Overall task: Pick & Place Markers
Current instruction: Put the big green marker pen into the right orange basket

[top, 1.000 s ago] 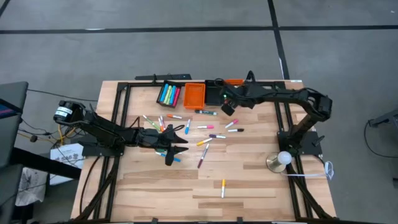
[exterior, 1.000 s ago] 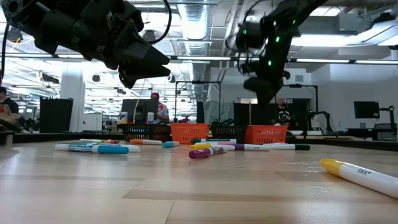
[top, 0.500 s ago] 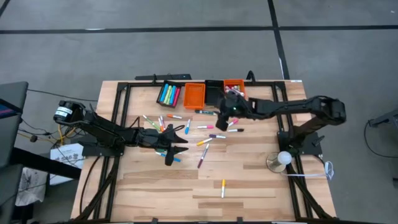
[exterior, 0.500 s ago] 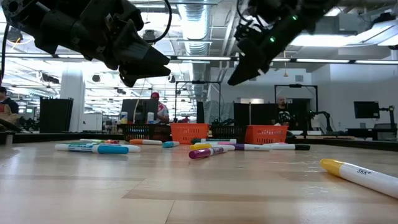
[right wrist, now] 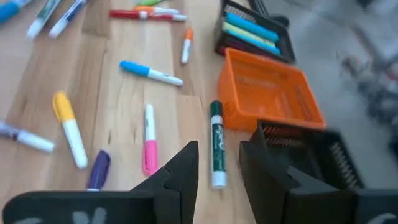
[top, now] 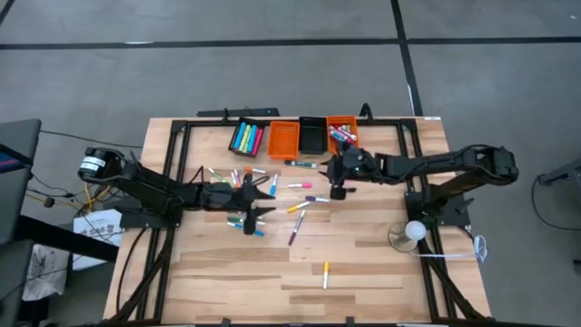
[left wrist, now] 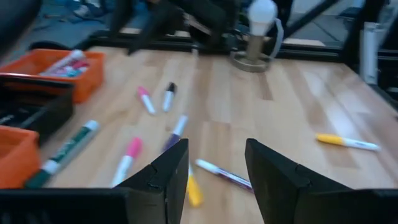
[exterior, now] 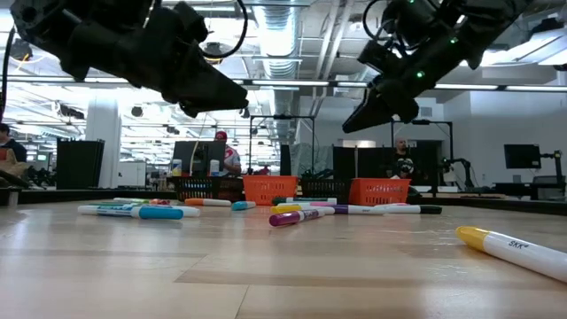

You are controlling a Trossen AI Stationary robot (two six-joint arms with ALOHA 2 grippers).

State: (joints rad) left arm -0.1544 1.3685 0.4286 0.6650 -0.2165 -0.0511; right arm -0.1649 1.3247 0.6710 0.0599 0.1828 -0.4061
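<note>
We see the right pincer (top: 338, 184) raised above the counter (top: 363, 263), fingers parted, nothing between them. Just past its tips lie a green marker (right wrist: 216, 142) and a pink marker (right wrist: 149, 147); farther on, the orange bin (right wrist: 268, 93) and black bin (right wrist: 252, 30). The left pincer (top: 257, 202) hangs parted and empty over the scattered markers (top: 238, 176); a yellow marker (top: 326, 273) lies well apart

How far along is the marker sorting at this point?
Done: some markers sit in the right-hand orange bin. In hand: nothing; the left tool and right tool are open and empty above the scatter. Left: many loose markers on the table, including a lone yellow marker.
</note>
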